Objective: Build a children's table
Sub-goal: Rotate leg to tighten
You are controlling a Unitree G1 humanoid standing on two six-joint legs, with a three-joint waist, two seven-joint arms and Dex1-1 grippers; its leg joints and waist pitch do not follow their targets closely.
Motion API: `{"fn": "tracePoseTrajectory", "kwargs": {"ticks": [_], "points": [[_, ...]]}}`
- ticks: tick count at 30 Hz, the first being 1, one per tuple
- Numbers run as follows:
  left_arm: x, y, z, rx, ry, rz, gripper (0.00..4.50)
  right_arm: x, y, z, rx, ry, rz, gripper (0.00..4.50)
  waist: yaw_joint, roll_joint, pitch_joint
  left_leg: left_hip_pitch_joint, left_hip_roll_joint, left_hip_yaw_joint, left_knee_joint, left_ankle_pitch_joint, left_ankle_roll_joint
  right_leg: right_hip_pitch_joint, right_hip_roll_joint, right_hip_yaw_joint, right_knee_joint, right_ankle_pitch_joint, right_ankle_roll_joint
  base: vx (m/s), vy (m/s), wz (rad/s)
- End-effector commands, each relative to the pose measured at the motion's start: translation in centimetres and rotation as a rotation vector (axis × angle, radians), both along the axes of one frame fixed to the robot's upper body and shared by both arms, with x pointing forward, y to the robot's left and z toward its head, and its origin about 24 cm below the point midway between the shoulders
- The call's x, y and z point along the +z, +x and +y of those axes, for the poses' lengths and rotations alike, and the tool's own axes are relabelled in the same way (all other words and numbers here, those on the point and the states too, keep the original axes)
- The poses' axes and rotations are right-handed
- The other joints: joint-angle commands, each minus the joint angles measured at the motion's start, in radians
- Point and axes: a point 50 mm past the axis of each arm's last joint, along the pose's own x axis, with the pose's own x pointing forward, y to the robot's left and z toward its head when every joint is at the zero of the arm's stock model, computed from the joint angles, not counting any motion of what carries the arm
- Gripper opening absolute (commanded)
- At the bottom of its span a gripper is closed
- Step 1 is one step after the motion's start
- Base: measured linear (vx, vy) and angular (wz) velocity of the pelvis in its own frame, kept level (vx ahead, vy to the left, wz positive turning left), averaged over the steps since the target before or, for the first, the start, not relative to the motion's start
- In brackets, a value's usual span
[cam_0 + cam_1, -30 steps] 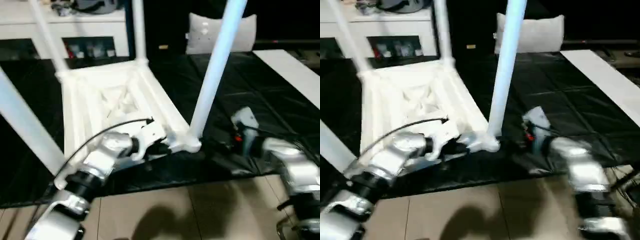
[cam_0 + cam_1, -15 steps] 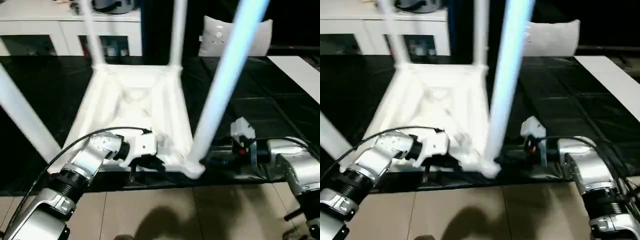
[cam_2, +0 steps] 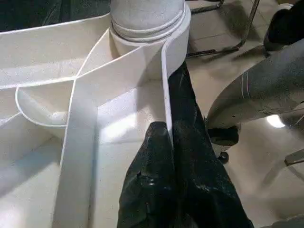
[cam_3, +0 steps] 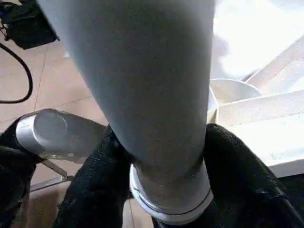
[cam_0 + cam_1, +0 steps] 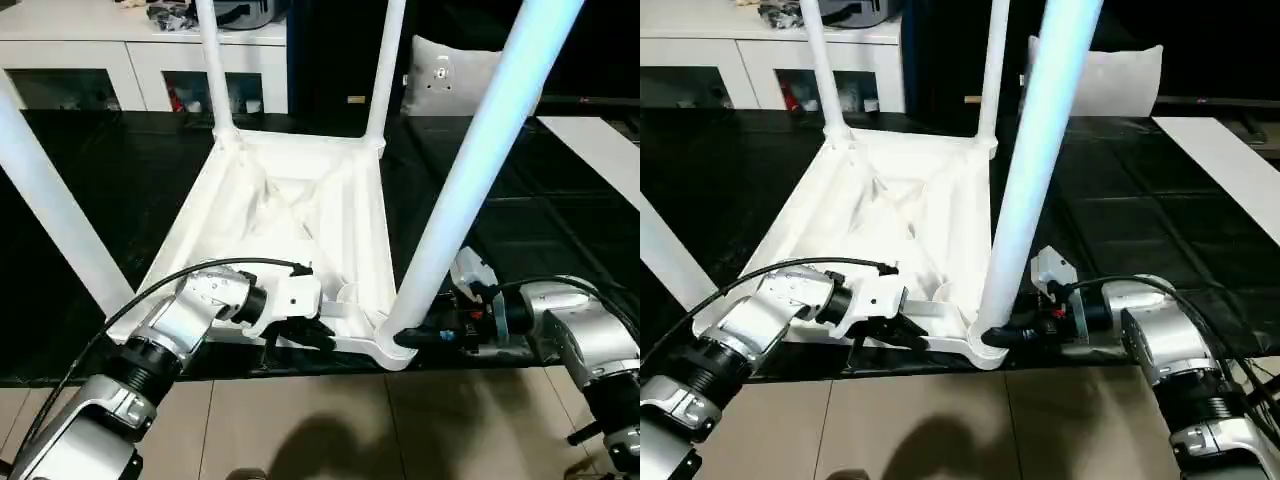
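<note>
With the children's table (image 5: pixel 290 215) lying upside down on the dark floor mat (image 5: pixel 560 240), its ribbed underside faces up and all four legs stand in their corner sockets — the sensible way to press legs home. The left gripper (image 3: pixel 173 142) has its two black fingers pinched shut on the thin near rim of the top (image 3: pixel 166 102), one finger inside the wall and one outside, which I take as a steadying hold so the top cannot slide. The right gripper (image 4: pixel 166 190) straddles the base of the near right leg (image 5: pixel 470 170), a finger (image 4: pixel 237 161) on either side just above the socket (image 5: pixel 395 345); whether they have closed firmly on it I cannot tell. That low hold looks meant for seating or twisting the leg. Behind stand a white cabinet (image 5: pixel 130 60) and a pale cushion (image 5: pixel 445 70). I can read no writing or brand anywhere.
</note>
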Motion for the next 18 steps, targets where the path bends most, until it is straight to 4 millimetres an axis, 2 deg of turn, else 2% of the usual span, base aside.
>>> {"fn": "tracePoseTrajectory", "kwargs": {"ticks": [1,5,7,8,9,10,11,12,14,16,17,18], "points": [[-0.6,-0.1,-0.1,-0.017,0.047,0.009,0.00,0.4,0.0,0.3,0.043,0.023,0.005,2.01,-0.007,-0.010,-0.055,0.003,0.035,-0.006,-0.071,-0.259,0.043,0.048,-0.071,0.053,-0.075,-0.449,-0.103,0.000,0.000,0.00],[-0.6,-0.1,-0.3,0.024,-0.003,0.040,0.00,0.1,-0.7,0.9,0.026,0.098,0.042,1.97,-0.004,-0.010,-0.056,0.004,0.035,-0.005,-0.071,-0.253,0.045,0.048,-0.070,0.054,-0.075,-0.439,-0.107,0.000,0.000,0.00],[-0.4,-0.1,-0.7,0.060,-0.046,0.066,0.00,0.0,-0.4,1.3,-0.064,0.134,0.038,1.96,-0.004,-0.006,-0.056,0.002,0.036,-0.007,-0.071,-0.252,0.041,0.049,-0.072,0.054,-0.073,-0.428,-0.112,0.000,0.000,0.00],[-0.4,0.0,-0.8,0.087,-0.059,0.075,0.00,-0.3,0.0,1.5,-0.138,0.116,0.033,1.96,-0.007,-0.008,-0.055,0.000,0.035,-0.007,-0.073,-0.253,0.039,0.050,-0.070,0.054,-0.073,-0.430,-0.109,0.000,0.000,0.00],[-0.4,0.1,-0.9,0.109,-0.065,0.079,0.00,-0.5,0.4,1.7,-0.197,0.095,0.027,1.96,-0.011,-0.003,-0.053,0.001,0.033,-0.009,-0.075,-0.267,0.031,0.048,-0.069,0.050,-0.076,-0.454,-0.105,0.000,0.000,0.00],[-0.4,0.2,-1.0,0.123,-0.066,0.083,0.00,-0.7,0.6,1.8,-0.230,0.082,0.020,1.96,-0.015,-0.004,-0.050,0.002,0.032,-0.008,-0.076,-0.281,0.025,0.047,-0.069,0.050,-0.081,-0.481,-0.096,0.000,0.000,0.00],[-0.4,0.5,-1.1,0.178,-0.069,0.091,0.00,-1.1,1.4,2.3,-0.358,0.045,0.001,1.96,-0.028,-0.004,-0.046,0.005,0.026,-0.011,-0.076,-0.316,0.006,0.045,-0.071,0.041,-0.093,-0.576,-0.059,0.000,0.000,0.00],[-0.3,0.7,-1.3,0.216,-0.077,0.093,0.00,-1.3,2.0,2.5,-0.447,0.032,0.005,1.96,-0.034,-0.004,-0.045,0.009,0.023,-0.012,-0.075,-0.328,0.000,0.042,-0.071,0.039,-0.100,-0.604,-0.048,0.000,0.000,0.00],[-0.2,1.5,-2.1,0.323,-0.113,0.092,0.00,-1.7,3.0,3.2,-0.627,0.010,0.023,1.95,-0.071,-0.002,-0.041,0.003,0.014,-0.020,-0.072,-0.359,-0.019,0.047,-0.069,0.019,-0.116,-0.684,0.000,0.000,0.000,0.00],[-0.1,2.0,-2.5,0.397,-0.134,0.082,0.00,-1.9,3.5,3.5,-0.722,-0.007,0.021,1.94,-0.084,0.004,-0.042,0.006,0.013,-0.024,-0.069,-0.385,-0.024,0.045,-0.068,0.008,-0.125,-0.699,0.015,0.000,0.000,0.00],[-0.1,2.1,-2.6,0.411,-0.137,0.079,0.00,-1.9,3.6,3.6,-0.739,-0.011,0.020,1.94,-0.099,0.009,-0.047,0.017,0.012,-0.024,-0.062,-0.408,-0.011,0.045,-0.071,-0.005,-0.140,-0.686,0.022,0.000,0.000,0.00],[0.1,2.9,-3.0,0.514,-0.155,0.058,0.00,-2.3,4.1,3.8,-0.865,-0.042,0.017,1.94,-0.104,0.013,-0.048,0.016,0.017,-0.026,-0.066,-0.408,-0.006,0.048,-0.072,-0.005,-0.137,-0.651,0.011,0.000,0.000,0.00]]}}
